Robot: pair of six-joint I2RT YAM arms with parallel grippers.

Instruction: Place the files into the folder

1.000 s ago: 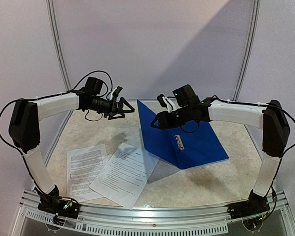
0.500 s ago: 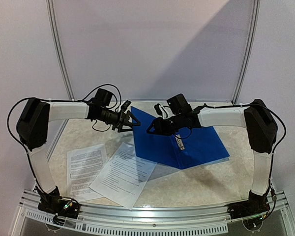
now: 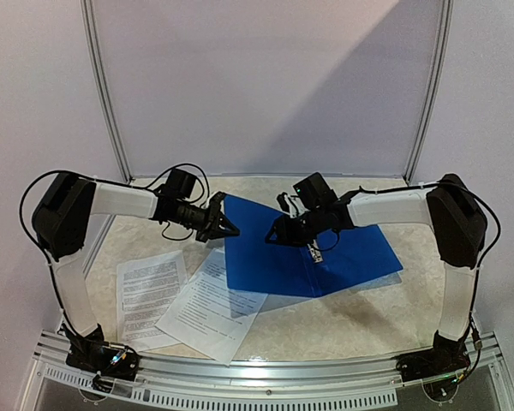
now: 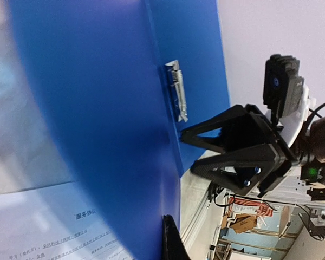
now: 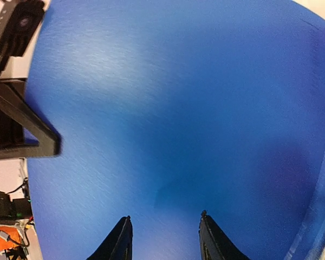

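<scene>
Blue folder (image 3: 351, 253) cover lifted, left gripper (image 3: 233, 229) clenched on its left edge, right gripper (image 3: 273, 238) parted

Besides the main stuff, there's a beige marbled tabletop (image 3: 360, 317) spread out below the left fingers (image 3: 225, 226) and the right fingers (image 3: 277, 234). Well nearer than both runs a slotted aluminium rail (image 3: 265, 374). Beyond them stands a plain pale wall panel (image 3: 265, 86), with a metal post (image 3: 104, 94) up past the left fingers and another post (image 3: 427, 94) past the right ones. The left wrist view catches some orange tags and cables (image 4: 249, 211) right of its fingertip, pretty blurry.
</scene>
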